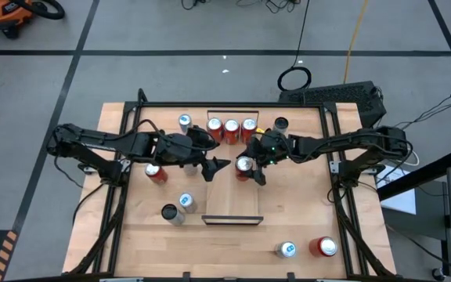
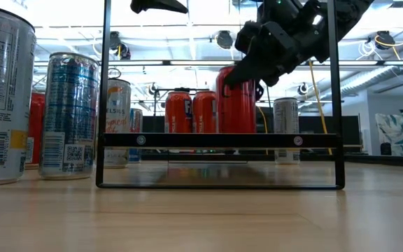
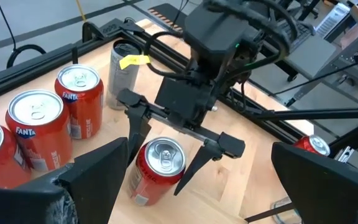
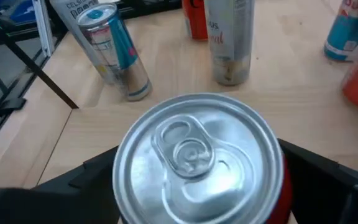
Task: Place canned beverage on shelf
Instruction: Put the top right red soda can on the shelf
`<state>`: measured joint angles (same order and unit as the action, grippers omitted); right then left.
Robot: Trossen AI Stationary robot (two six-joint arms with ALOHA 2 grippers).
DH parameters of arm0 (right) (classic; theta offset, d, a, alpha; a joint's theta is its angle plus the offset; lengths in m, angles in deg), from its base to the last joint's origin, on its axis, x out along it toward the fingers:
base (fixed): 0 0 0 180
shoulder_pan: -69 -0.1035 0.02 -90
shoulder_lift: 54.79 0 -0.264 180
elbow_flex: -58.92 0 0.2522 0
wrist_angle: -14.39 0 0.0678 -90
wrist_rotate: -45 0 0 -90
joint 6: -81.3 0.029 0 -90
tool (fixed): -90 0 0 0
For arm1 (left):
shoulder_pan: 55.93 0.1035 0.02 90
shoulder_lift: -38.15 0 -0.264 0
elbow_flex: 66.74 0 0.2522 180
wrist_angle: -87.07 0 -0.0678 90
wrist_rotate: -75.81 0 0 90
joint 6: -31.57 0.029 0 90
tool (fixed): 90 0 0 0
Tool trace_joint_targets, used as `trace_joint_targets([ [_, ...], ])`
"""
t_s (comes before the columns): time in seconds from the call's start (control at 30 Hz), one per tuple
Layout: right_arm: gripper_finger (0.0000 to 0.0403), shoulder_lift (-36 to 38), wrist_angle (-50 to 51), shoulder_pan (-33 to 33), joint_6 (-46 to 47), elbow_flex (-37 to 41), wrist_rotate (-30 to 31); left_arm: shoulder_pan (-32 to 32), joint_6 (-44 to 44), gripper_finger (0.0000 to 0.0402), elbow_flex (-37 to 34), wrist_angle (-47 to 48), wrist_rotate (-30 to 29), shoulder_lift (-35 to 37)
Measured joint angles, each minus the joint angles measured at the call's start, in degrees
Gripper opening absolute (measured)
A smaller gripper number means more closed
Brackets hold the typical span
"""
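The right gripper (image 1: 250, 167) has its two fingers set on either side of a red soda can (image 1: 243, 164), which stands upright on the shelf (image 1: 232, 205) near the shelf's right edge; the left wrist view shows the dark fingers (image 3: 194, 167) straddling the can's body just below its silver top, close against it, though whether they press it cannot be told. The right wrist camera looks straight down on that can's lid, pull tab intact.

The shelf is a long light-wood board held up off the wooden table (image 1: 304, 211) by a black metal frame. At its far end three red Fanta cans (image 1: 231, 128) stand upright in a row, touching or nearly so (two of them show "Fanta" lettering in the left wrist view). The rest of the board is bare wood.

The left gripper (image 1: 216, 166) hangs over the left edge of the shelf, just beside the gripped can, its jaws spread apart and holding nothing.

Off the shelf, other cans sit on the table: a silver-blue can (image 1: 184, 121) and a dark-topped can (image 1: 280, 124) at the far side, a red can (image 1: 156, 173) under the left arm, two more near the shelf's near left corner (image 1: 186, 202), and a silver-blue can (image 1: 286, 250) beside a red one (image 1: 323, 247) at the near right.
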<state>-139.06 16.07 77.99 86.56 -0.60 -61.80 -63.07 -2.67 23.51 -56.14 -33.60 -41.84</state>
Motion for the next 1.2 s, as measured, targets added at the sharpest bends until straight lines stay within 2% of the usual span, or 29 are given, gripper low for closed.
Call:
trace_joint_targets([
  [0.23, 0.0375, 4.9, 6.8, 0.6, 0.0, 0.1, 0.3, 0.0, -1.4, 0.0398, 0.0, 0.1, -0.4, 0.0],
  [0.43, 0.0381, 14.2, 17.0, 1.1, 0.6, 0.1, 3.2, 0.0, -1.4, 0.0398, 0.0, 0.3, -0.5, 0.0],
  [0.57, 0.0379, 21.3, 26.3, 0.9, 4.4, 0.0, 3.2, -0.4, -1.4, 0.0398, 0.0, 0.5, -0.4, 0.0],
  [0.67, 0.0378, 23.9, 31.5, -1.3, 8.3, 0.0, 3.1, -0.6, -1.5, 0.0398, 0.0, 0.4, -0.4, 0.0],
  [0.8, 0.0378, 24.4, 32.9, -4.1, 9.5, 0.1, 3.0, -0.5, -1.5, 0.0398, 0.0, 0.4, -0.4, 0.0],
  [1.03, 0.0371, 22.0, 28.4, -8.2, 12.0, 0.1, 3.0, -0.5, -1.5, 0.0398, 0.0, 0.4, -0.4, 0.0],
  [1.2, 0.0315, 19.9, 28.8, -10.7, 12.1, 0.1, 3.0, -0.6, -3.0, 0.0398, 0.0, 0.9, -0.4, 0.0],
])
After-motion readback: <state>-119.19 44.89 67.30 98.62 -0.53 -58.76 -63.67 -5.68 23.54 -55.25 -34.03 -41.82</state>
